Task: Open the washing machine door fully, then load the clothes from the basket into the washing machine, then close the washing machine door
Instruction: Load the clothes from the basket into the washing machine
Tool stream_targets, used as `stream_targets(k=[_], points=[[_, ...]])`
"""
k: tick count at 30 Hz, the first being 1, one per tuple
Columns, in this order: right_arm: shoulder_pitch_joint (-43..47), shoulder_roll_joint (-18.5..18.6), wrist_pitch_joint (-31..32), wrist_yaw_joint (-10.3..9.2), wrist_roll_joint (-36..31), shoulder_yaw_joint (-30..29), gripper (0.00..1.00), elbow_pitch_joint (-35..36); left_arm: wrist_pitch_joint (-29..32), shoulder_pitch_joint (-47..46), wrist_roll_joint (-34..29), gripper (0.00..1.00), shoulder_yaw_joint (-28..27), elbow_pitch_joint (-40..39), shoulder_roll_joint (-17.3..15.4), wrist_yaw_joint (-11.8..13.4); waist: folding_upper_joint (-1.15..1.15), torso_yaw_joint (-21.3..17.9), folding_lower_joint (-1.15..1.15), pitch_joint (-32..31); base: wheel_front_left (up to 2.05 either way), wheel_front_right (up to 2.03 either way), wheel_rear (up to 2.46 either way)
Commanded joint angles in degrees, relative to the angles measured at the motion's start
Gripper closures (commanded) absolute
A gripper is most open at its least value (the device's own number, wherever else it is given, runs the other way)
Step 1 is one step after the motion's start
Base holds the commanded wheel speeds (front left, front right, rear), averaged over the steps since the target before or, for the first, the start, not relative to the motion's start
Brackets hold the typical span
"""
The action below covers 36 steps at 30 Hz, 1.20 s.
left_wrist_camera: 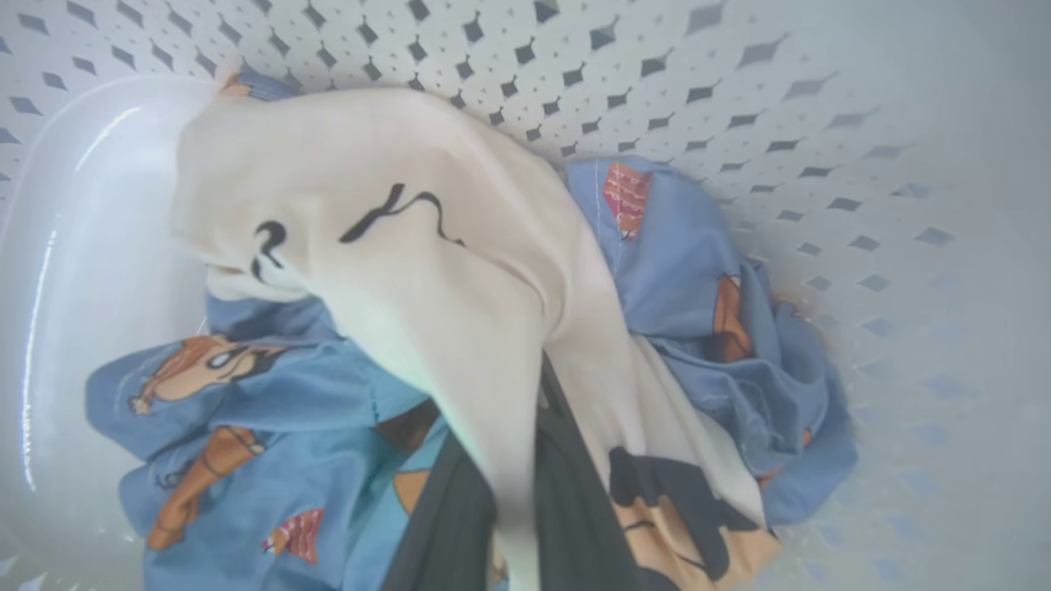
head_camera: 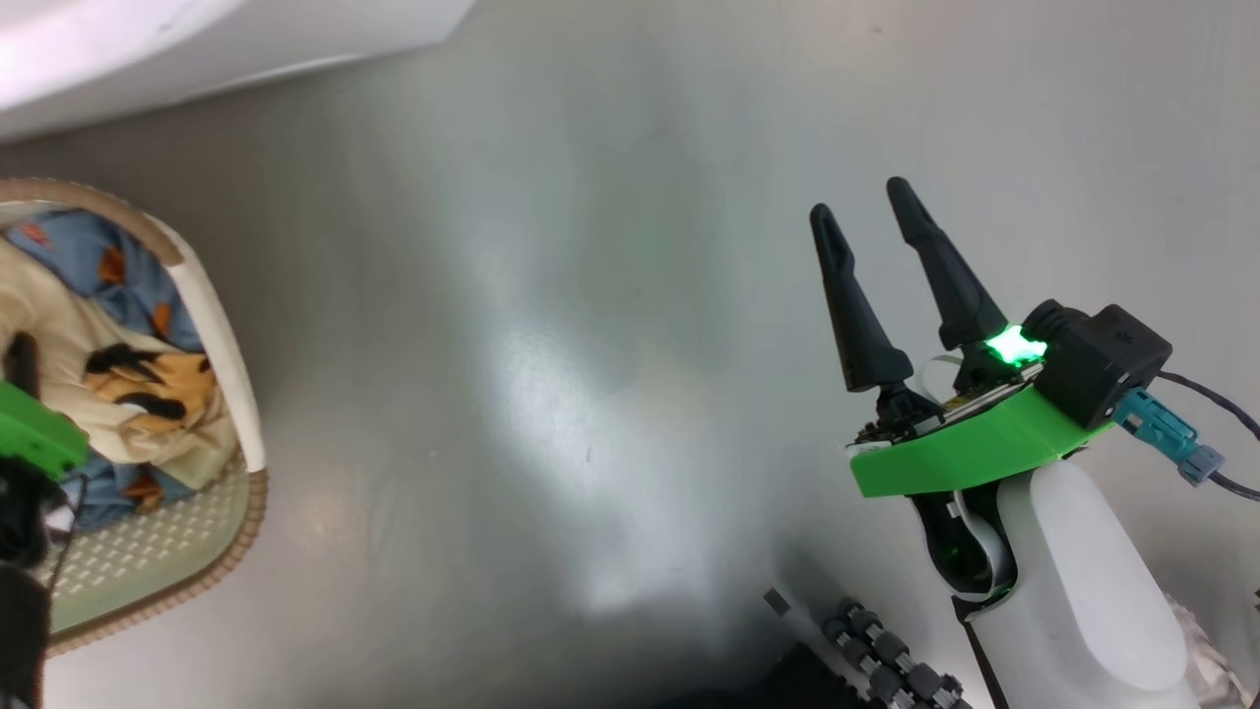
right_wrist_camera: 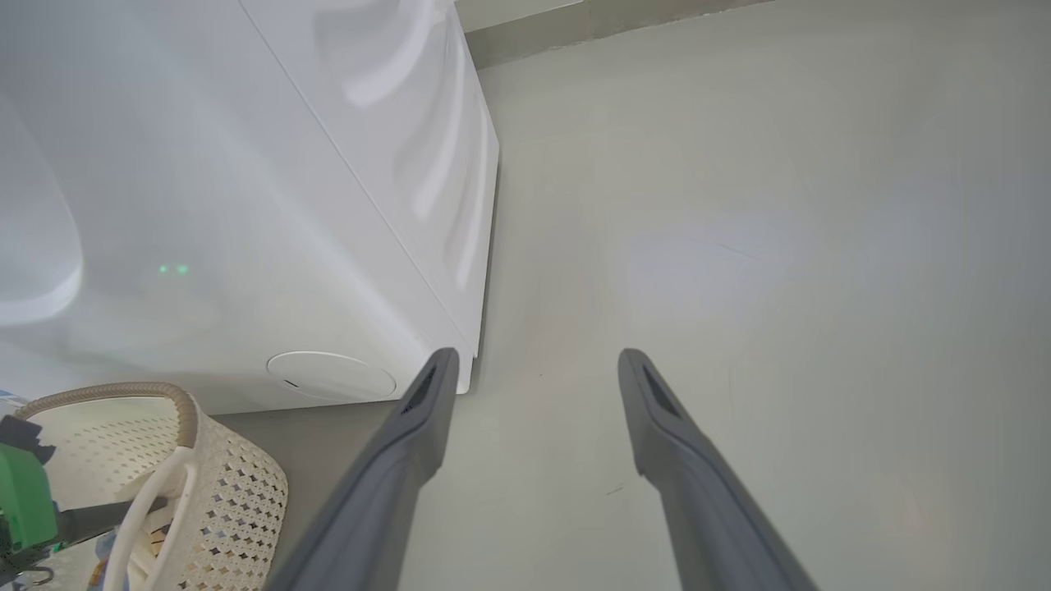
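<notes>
Two hands differ: the left hand [left_wrist_camera: 502, 427] is inside the basket [head_camera: 224, 340], pinched on a cream fold of the clothes [left_wrist_camera: 394, 246]. The right hand [head_camera: 859, 199] hangs spread above the floor [head_camera: 551, 295] near the washing machine [right_wrist_camera: 246, 205].

One basket [head_camera: 148, 556], one washing machine [right_wrist_camera: 246, 205], one bundle of clothes [left_wrist_camera: 460, 271] (blue and cream).

Floor [head_camera: 591, 394] open between basket [head_camera: 254, 502] and right gripper [head_camera: 859, 199] (washing machine [right_wrist_camera: 246, 205] beyond).
</notes>
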<state>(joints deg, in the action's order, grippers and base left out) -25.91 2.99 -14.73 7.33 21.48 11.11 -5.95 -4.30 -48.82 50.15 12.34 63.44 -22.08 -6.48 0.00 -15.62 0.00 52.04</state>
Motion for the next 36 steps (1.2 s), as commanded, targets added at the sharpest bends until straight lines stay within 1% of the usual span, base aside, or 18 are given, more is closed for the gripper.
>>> stream_targets(k=[1, 7, 12, 20, 21, 25, 26, 29, 34, 35, 36], points=[[2.2, -0.1, -0.3, 0.16, -0.5, 0.7, 0.0, 0.9, -1.0, 3.1, -0.5, 1.0, -0.8, 0.0, -2.2, -0.2, 0.0, 1.7, 0.0, -2.3, 0.0, 0.0, 0.0], [2.6, -0.1, -0.3, 0.16, -2.1, -0.2, 0.0, 0.2, -6.6, 6.3, 0.8, 1.0, 0.0, -1.4, 0.2, -0.9, 0.0, 3.8, 0.0, -6.6, 0.0, 0.0, 0.0], [3.3, -0.1, -0.3, 0.16, -3.3, -0.9, 0.0, -0.4, -9.1, 10.3, 3.5, 1.0, 1.7, -8.0, 2.1, -1.0, 0.0, 5.5, 0.0, -10.2, 0.0, 0.0, 0.0], [4.5, -0.1, -0.3, 0.16, -5.2, -2.3, 0.0, -1.7, -10.6, 16.8, 6.9, 1.0, 3.1, -17.8, 2.0, -1.0, 0.0, 8.2, 0.0, -15.7, 0.0, 0.0, 0.0], [4.9, -0.1, -0.3, 0.16, -5.6, -2.7, 0.0, -2.0, -10.7, 18.1, 6.7, 1.0, 1.9, -20.0, 2.0, -1.0, 0.0, 8.8, 0.0, -17.1, 0.0, 0.0, 0.0], [5.5, -0.1, -0.3, 0.16, -6.3, -3.1, 0.0, -2.5, -10.7, 21.1, 4.6, 1.0, -1.3, -24.4, 2.7, -1.0, 0.0, 9.7, 0.0, -19.7, 0.0, 0.0, 0.0], [5.8, -0.1, -0.3, 0.16, -6.5, -3.2, 0.0, -2.7, -10.7, 22.4, 3.1, 1.0, -2.9, -26.5, 3.2, -1.0, 0.0, 10.2, 0.0, -21.0, 0.0, 0.0, 0.0], [6.3, -0.1, -0.3, 0.16, -6.8, -3.3, 0.0, -3.0, -10.7, 24.3, 0.5, 1.0, -5.1, -29.8, 4.3, -1.0, 0.0, 10.7, 0.0, -22.9, 0.0, 0.0, 0.0], [7.1, -0.1, -0.3, 0.16, -6.8, -3.9, 0.0, -3.2, -10.7, 27.6, -3.7, 1.0, -7.9, -35.1, 6.3, -1.0, 0.0, 11.3, 0.0, -26.1, 0.0, 0.0, 0.0], [7.1, -0.1, -0.3, 0.16, -6.8, -3.9, 0.0, -3.2, -10.7, 27.6, -3.7, 1.0, -7.9, -35.1, 6.3, -1.0, 0.0, 11.3, 0.0, -26.1, 0.0, 0.0, 0.0], [7.4, -0.1, -0.3, 0.16, -7.0, -4.0, 0.0, -3.4, -10.7, 28.9, -5.2, 1.0, -8.7, -37.1, 7.2, -1.0, 0.0, 11.5, 0.0, -27.4, 0.0, 0.0, 0.0]])
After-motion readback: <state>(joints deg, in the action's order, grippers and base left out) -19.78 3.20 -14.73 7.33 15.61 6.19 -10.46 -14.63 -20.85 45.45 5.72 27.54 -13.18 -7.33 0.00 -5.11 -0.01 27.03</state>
